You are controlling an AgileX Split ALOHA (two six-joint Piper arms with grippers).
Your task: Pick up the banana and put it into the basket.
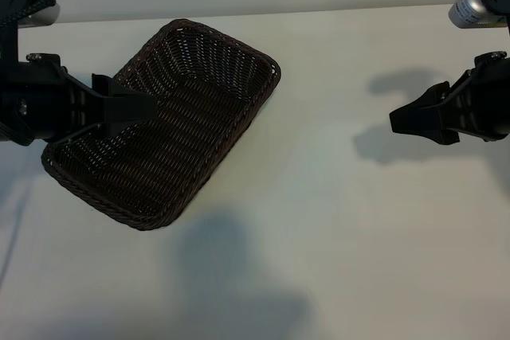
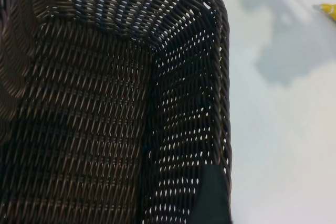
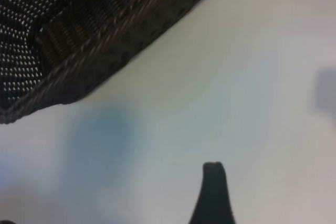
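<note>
The left gripper (image 1: pixel 139 109) stood wide open with nothing between its fingers, its tips hanging over the near end of the basket (image 1: pixel 231 53), whose woven floor lay well below them. The right gripper (image 1: pixel 406 123) was likewise spread and empty above the bare table (image 1: pixel 319 236), well apart from the basket. Of the banana (image 2: pixel 329 9) only what seemed a yellow tip showed, on the table far beyond the left fingers.

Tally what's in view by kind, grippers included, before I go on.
Baskets: 1, the basket, nothing in it.
Bananas: 1, only the banana tip showing in the left wrist view.
Grippers: 2, left gripper, right gripper, both open.
Total: 4
</note>
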